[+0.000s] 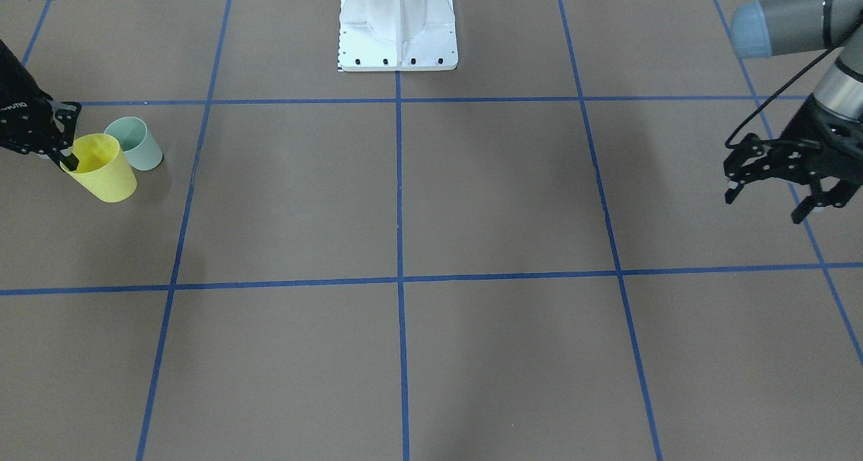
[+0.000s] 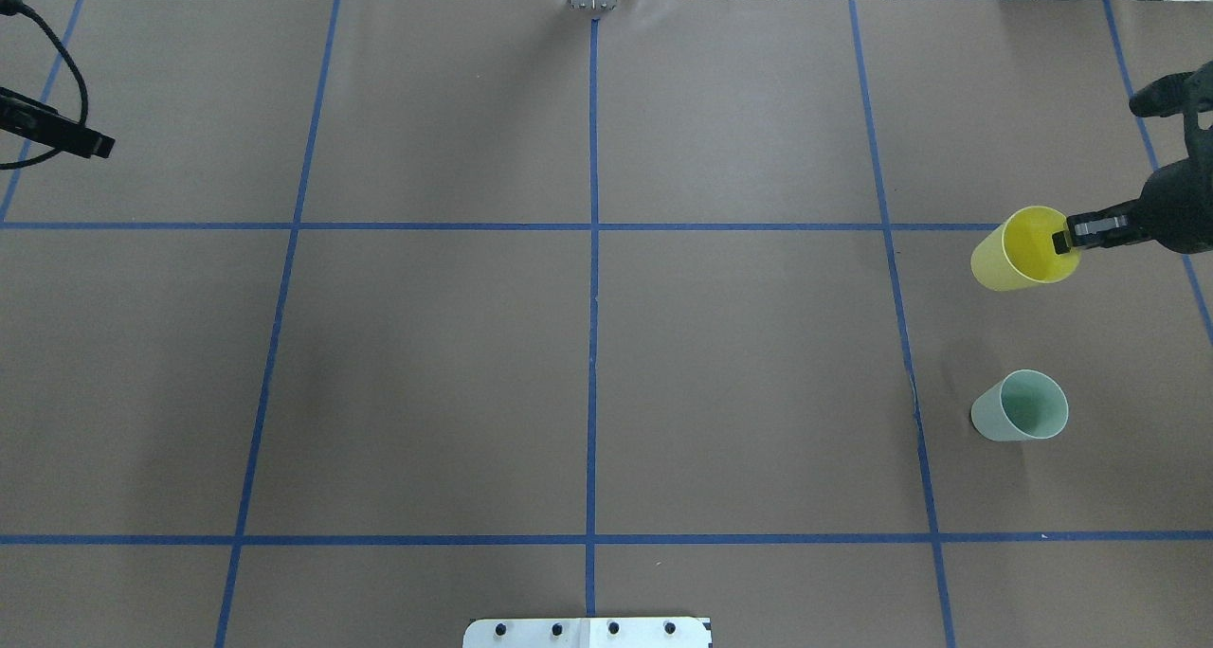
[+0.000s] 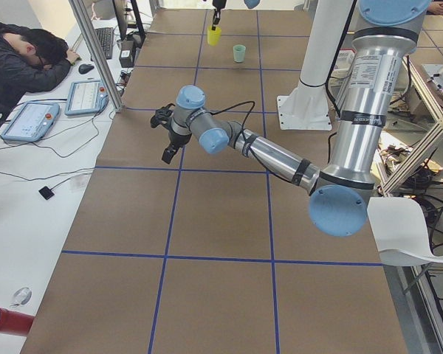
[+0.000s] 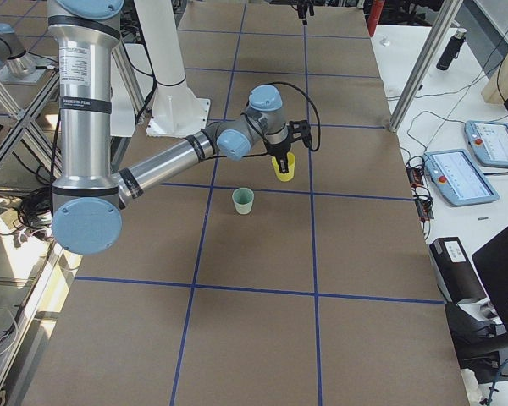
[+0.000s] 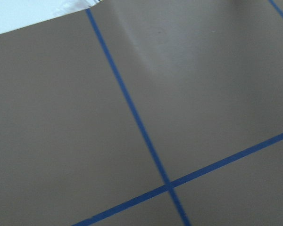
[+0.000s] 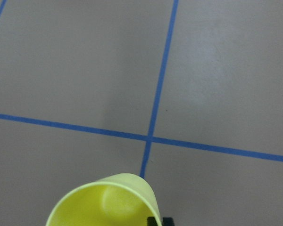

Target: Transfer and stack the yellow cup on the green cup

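My right gripper (image 2: pixel 1063 242) is shut on the rim of the yellow cup (image 2: pixel 1019 250), one finger inside and one outside, and holds it tilted above the table. The cup also shows in the front view (image 1: pixel 102 168), the right-side view (image 4: pixel 284 167) and at the bottom of the right wrist view (image 6: pixel 106 201). The green cup (image 2: pixel 1021 406) stands upright on the table, nearer the robot's base than the yellow cup and apart from it; it also shows in the front view (image 1: pixel 135 143). My left gripper (image 1: pixel 772 195) hangs open and empty over the other end of the table.
Brown table paper with a blue tape grid (image 2: pixel 592 226). The robot's white base plate (image 1: pixel 398 40) sits at the middle of the near edge. A person sleeps at a side desk (image 3: pixel 22 63) with tablets and cables beyond the table's far edge.
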Robot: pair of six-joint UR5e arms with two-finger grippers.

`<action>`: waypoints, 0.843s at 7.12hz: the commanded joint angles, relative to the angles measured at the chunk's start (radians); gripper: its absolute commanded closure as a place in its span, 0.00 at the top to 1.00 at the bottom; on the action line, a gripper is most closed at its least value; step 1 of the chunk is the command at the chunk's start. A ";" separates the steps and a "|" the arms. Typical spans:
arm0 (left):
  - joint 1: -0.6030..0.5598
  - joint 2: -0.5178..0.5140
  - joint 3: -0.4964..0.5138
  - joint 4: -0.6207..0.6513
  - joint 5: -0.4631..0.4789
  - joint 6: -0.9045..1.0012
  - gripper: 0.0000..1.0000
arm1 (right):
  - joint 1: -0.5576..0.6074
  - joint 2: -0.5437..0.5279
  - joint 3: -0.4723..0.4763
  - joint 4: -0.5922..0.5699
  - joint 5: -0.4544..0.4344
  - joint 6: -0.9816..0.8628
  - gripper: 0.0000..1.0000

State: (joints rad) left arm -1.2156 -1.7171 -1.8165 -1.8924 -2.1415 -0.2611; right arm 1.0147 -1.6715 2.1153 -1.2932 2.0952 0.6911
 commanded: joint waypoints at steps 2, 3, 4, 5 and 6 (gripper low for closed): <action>-0.078 0.007 0.046 0.032 -0.032 0.123 1.00 | -0.067 -0.091 0.017 -0.001 0.078 -0.010 0.00; -0.078 0.007 0.051 0.030 -0.032 0.123 1.00 | -0.062 -0.106 0.032 -0.001 0.122 -0.010 0.00; -0.078 0.007 0.066 0.020 -0.032 0.123 1.00 | -0.062 -0.134 0.047 0.000 0.126 -0.010 0.00; -0.076 0.007 0.069 0.018 -0.032 0.123 1.00 | -0.065 -0.148 0.046 0.000 0.126 -0.010 0.00; -0.078 0.007 0.069 0.018 -0.032 0.123 1.00 | -0.070 -0.151 0.043 -0.001 0.124 -0.010 0.00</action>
State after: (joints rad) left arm -1.2922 -1.7104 -1.7507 -1.8725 -2.1736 -0.1383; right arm 0.9497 -1.8102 2.1584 -1.2937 2.2173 0.6811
